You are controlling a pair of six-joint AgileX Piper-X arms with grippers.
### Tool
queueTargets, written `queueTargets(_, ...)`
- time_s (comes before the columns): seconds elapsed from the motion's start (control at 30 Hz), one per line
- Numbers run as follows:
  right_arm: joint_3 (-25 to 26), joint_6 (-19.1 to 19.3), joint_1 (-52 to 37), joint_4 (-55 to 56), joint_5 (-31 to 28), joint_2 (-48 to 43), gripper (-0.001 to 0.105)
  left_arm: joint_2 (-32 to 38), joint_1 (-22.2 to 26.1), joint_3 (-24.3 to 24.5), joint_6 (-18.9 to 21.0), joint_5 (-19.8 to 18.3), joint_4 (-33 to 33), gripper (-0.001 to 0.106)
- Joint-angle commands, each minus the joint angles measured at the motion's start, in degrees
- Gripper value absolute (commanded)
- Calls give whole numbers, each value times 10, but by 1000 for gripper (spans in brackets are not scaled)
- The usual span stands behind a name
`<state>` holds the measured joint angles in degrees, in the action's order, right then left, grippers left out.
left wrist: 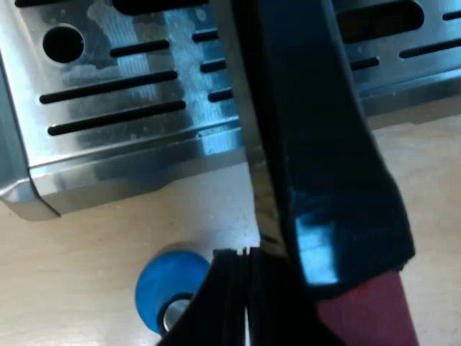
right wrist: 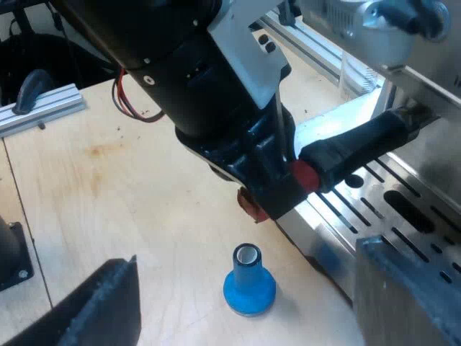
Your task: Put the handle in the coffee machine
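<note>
My left tool (right wrist: pixel 288 184) is shut and empty against the side of the handle (right wrist: pixel 360 144) near its red end, the far end reaching under the espresso machine's (left wrist: pixel 108 94) front. My right tool (right wrist: pixel 245 256) is hanging spread above the blue tamper (right wrist: pixel 248 285). I am judging insertion underway; next comes lifting and twisting it locked.

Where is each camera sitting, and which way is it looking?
Left wrist view: on the left arm, looking down past the handle at the slotted tray and blue tamper; its own black finger shows.
Right wrist view: on the right arm, above the table, facing the machine; its open right claw shows near, the left claw, shut, only presses against the handle beyond.
Shared: handle, tray, tamper.
</note>
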<state>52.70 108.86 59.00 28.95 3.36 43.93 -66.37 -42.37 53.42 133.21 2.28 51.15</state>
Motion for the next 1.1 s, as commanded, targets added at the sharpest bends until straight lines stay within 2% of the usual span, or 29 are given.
queueTargets(0.03, 7, 6, 1, 0, 3, -5, 64, -2, -20, 20, -49, -70, -56, 0)
queueTargets(0.2, 7, -24, 1, 0, 3, -5, 64, -2, 12, 21, -93, -67, 3, 0)
queueTargets(0.4, 7, -26, 1, 0, -14, -5, 64, 8, 60, 22, -152, -67, 59, 0)
queueTargets(0.47, 7, -32, 1, 0, -18, -5, 64, 29, 82, 22, -175, -41, 74, 0)
queueTargets(0.5, 7, -62, -2, 0, -23, -3, 64, 29, 82, 22, -175, -41, 74, 0)
queueTargets(0.67, 7, -73, -2, 1, -26, -2, 64, 92, 120, 22, -214, -33, 83, 0)
queueTargets(0.87, 7, -76, -2, 1, -76, -2, 64, 169, 137, 22, -229, -33, 98, 0)
queueTargets(1.1, 7, -84, -2, 1, -79, -2, 64, 238, 137, 22, -242, -42, 125, 0)
